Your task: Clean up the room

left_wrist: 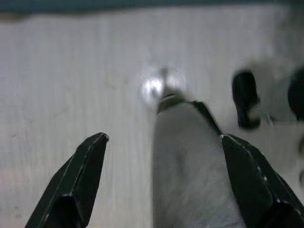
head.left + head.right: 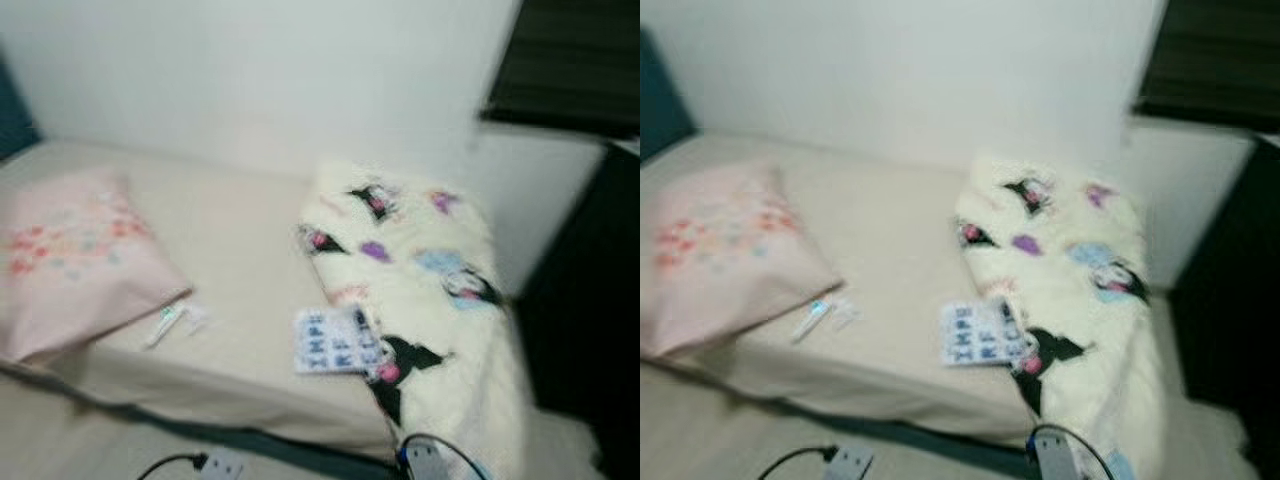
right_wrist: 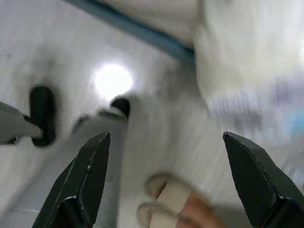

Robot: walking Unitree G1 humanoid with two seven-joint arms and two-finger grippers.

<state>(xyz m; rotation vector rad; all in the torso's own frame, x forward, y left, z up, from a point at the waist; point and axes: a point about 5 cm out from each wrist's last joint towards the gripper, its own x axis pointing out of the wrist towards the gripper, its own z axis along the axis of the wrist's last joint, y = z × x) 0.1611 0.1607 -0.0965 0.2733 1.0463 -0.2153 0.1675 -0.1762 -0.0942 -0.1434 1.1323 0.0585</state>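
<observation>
Facing a bed (image 2: 230, 250) against a white wall, blurred as if the camera is in motion. A pink pillow (image 2: 75, 260) is seen at the bed's left end, overhanging the near edge. A fluffy white blanket (image 2: 430, 290) printed with dark cartoon figures is heaped at the right end and spills over the near right corner toward the floor. A small printed card or packet (image 2: 335, 342) with blue letters is noted at the near edge, touching the blanket's hem. A small white and teal item (image 2: 172, 320), too blurred to identify, lies just beside the pillow's corner.

Below the near edge, part of the robot's own arm with a black cable (image 2: 215, 463) is made out; the other arm with its cable shows in front of the blanket's fall.

Left gripper (image 1: 164, 183): jaws spread wide, nothing held, pointed down at pale floor, with the robot's own grey leg and dark foot beyond. Right gripper (image 3: 166, 183): jaws likewise wide and empty, over floor near the bed base; a slippered foot (image 3: 166, 199) of a person is seen close by.

Handling is judged as follows. The blanket is expected to be soft, bulky and light, slumping when lifted; a pinch on a bunched fold near the hanging corner is advised. The card is probably thin and flat, best taken by its free edge.
</observation>
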